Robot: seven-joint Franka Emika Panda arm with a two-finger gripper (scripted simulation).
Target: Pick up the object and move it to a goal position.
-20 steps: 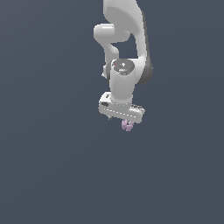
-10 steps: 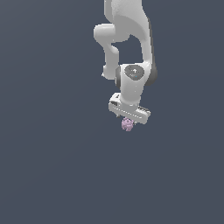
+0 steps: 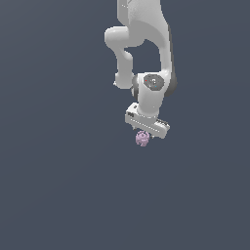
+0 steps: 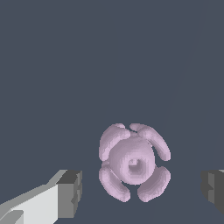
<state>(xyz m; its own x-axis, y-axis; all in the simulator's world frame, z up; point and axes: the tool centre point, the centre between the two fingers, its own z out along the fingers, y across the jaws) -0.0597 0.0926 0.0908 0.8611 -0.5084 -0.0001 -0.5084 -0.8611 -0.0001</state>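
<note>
The object (image 3: 142, 138) is a tiny pale lilac-pink lumpy ball with darker grooves, just under the white hand in the exterior view. In the wrist view the object (image 4: 133, 162) sits between the two dark fingertips (image 4: 70, 192), with a gap on each side. My gripper (image 3: 144, 134) is open around it and touches it on neither side. In the wrist view the gripper (image 4: 142, 193) is not quite centred on the object. Whether the object rests on the ground I cannot tell.
The white arm (image 3: 146, 44) reaches down from the top of the exterior view. Around it there is only a plain dark grey-blue ground (image 3: 58, 185).
The hand has shifted a little to the exterior view's right and turned, ending slightly lower. The object has stayed where it was.
</note>
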